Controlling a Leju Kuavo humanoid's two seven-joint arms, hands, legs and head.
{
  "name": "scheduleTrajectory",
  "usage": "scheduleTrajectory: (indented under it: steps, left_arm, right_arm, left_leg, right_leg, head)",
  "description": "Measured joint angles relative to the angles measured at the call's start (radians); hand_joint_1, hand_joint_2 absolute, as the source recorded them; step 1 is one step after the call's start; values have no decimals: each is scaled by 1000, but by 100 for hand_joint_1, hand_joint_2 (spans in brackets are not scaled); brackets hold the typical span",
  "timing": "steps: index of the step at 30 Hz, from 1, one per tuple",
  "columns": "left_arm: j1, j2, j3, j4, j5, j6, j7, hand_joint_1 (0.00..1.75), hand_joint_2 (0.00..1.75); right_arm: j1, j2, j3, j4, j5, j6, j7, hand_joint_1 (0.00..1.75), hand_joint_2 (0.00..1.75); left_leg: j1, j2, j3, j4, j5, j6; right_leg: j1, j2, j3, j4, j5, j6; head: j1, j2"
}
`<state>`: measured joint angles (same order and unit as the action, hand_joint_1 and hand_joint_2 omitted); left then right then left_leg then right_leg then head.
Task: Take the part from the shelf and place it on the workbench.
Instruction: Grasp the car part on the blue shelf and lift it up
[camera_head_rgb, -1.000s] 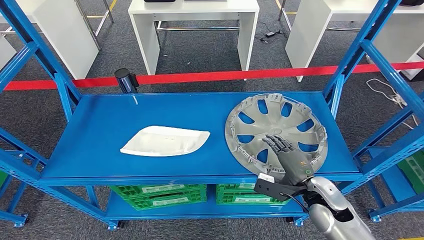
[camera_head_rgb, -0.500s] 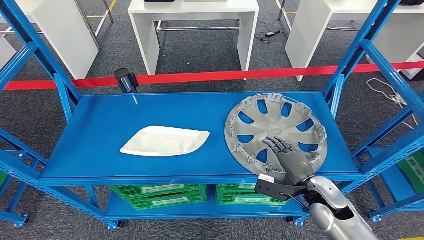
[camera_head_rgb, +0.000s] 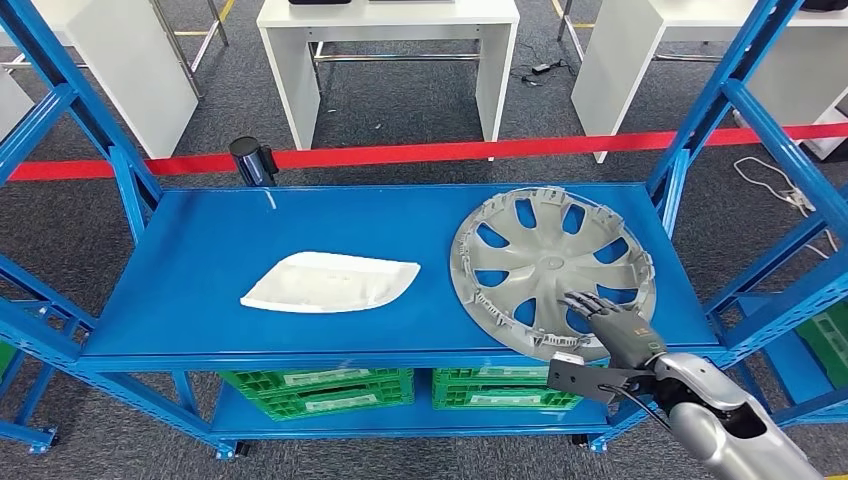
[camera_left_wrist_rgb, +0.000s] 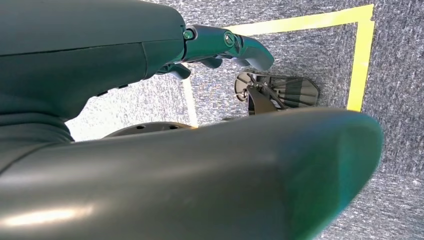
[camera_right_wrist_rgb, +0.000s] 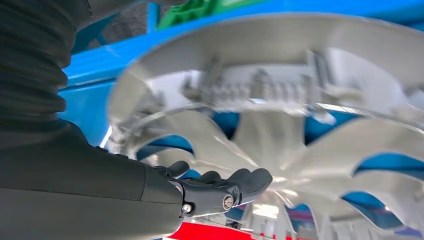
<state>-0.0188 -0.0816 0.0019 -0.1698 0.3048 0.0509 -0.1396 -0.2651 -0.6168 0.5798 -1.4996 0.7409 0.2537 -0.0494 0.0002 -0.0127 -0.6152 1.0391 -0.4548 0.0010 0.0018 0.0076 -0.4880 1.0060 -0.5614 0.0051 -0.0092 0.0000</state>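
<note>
A grey wheel cover (camera_head_rgb: 552, 268) lies flat on the right half of the blue shelf board (camera_head_rgb: 190, 270). A white curved panel (camera_head_rgb: 330, 282) lies on the left half. My right hand (camera_head_rgb: 615, 322) hovers over the cover's near right rim with its fingers stretched out, holding nothing. In the right wrist view those fingers (camera_right_wrist_rgb: 220, 192) reach along beside the cover's spokes (camera_right_wrist_rgb: 300, 130); I cannot tell whether they touch. My left hand (camera_left_wrist_rgb: 220, 45) hangs over the carpet floor, fingers apart and nothing in them.
Blue uprights (camera_head_rgb: 715, 110) frame the shelf on both sides. Green crates (camera_head_rgb: 320, 388) sit on the lower level. A red barrier tape (camera_head_rgb: 420, 153) on a black post (camera_head_rgb: 252, 160) runs behind the shelf, with white tables (camera_head_rgb: 390, 40) beyond.
My right hand has slid to the right and back toward the cover's near rim, from its middle to its edge. The cover and the white panel have not moved.
</note>
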Motion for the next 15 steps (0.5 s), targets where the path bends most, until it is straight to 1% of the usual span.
scheduleTrajectory:
  steps: [4,9,12,15]
  left_arm:
    - [0,0,0,0,5,0,1,0,0]
    - [0,0,0,0,11,0,1,0,0]
    - [0,0,0,0,12,0,1,0,0]
    - [0,0,0,0,12,0,1,0,0]
  right_arm:
    - [30,-53,-1,-49,-5,23,4,0,175]
    - [40,-114,-6,-93,-22,70,11,0,175]
    - [42,-139,-13,-111,-26,78,12,0,175]
    - [44,-152,-18,-121,-26,78,13,0,175]
  left_leg:
    - [0,0,0,0,0,0]
    - [0,0,0,0,0,0]
    - [0,0,0,0,0,0]
    - [0,0,0,0,0,0]
  right_leg:
    - [0,0,0,0,0,0]
    - [0,0,0,0,0,0]
    - [0,0,0,0,0,0]
    - [0,0,0,0,0,0]
  head:
    - [0,0]
    - [0,0]
    - [0,0]
    - [0,0]
